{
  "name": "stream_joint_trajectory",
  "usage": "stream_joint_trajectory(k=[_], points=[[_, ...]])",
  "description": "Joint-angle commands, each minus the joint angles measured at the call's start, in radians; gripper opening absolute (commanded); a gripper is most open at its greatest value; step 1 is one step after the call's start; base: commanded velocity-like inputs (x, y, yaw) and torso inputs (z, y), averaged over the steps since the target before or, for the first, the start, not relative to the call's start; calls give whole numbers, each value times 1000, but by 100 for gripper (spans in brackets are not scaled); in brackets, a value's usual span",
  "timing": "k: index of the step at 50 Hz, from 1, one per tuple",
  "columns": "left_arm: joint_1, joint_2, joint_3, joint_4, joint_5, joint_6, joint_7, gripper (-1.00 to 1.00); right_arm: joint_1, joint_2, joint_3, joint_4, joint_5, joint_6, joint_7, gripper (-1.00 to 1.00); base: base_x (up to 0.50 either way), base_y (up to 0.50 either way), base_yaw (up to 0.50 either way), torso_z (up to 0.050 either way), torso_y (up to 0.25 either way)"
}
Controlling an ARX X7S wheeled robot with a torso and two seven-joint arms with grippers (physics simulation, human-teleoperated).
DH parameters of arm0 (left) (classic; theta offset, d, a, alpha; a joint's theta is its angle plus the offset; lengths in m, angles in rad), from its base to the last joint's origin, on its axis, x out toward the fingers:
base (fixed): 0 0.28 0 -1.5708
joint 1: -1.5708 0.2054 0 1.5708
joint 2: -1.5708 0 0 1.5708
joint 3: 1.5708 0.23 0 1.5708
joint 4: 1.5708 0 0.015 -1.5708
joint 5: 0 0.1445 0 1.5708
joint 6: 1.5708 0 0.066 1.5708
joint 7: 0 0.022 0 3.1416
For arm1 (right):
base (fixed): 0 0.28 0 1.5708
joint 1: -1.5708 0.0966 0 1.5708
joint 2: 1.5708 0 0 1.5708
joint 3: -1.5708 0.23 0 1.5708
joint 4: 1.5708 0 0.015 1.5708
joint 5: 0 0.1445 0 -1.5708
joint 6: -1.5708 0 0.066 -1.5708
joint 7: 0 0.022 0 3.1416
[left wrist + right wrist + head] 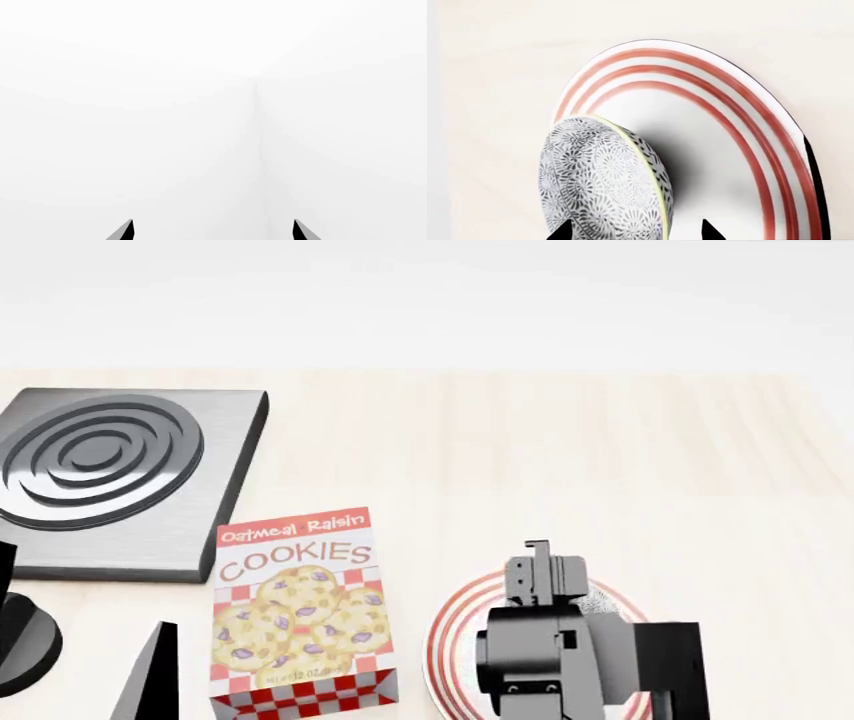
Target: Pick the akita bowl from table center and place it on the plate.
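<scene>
Blank white fills the left wrist view, left gripper (213,232) spread, empty. Head view: right gripper (547,580) above the plate (454,640). Right wrist view: fingers pinch the akita bowl (604,180) tilted over it; released now, it might roll off.

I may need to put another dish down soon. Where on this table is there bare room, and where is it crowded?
The widest bare stretch of table lies beyond the cookie box and plate, right of the burner, reaching the far edge. The near side is crowded: box, plate and the right gripper holding the patterned bowl over the plate.
</scene>
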Motion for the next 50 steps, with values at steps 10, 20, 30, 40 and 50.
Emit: stream_joint_trajectory(k=[10, 20, 30, 40, 50], points=[[3, -1, 10, -4, 8, 8, 0, 100, -58, 54, -15, -233, -48, -49, 80, 100, 0, 0, 0, 0, 0], [4, -4, 15, 7, 11, 2, -5, 100, -145, 113, -13, -491, -114, -97, 188, 100, 0, 0, 0, 0, 0], [1, -3, 24, 2, 18, 4, -3, 100, -187, 174, -41, -613, -222, -98, 233, 100, 0, 0, 0, 0, 0], [-1, -8, 18, 7, 9, 5, -7, 100, -279, 425, -144, -768, -499, 25, 193, 100, 0, 0, 0, 0, 0], [13, -6, 35, 15, 31, 6, -12, 100, -252, 645, -300, -1002, -829, 374, 315, 100, 0, 0, 0, 0, 0]])
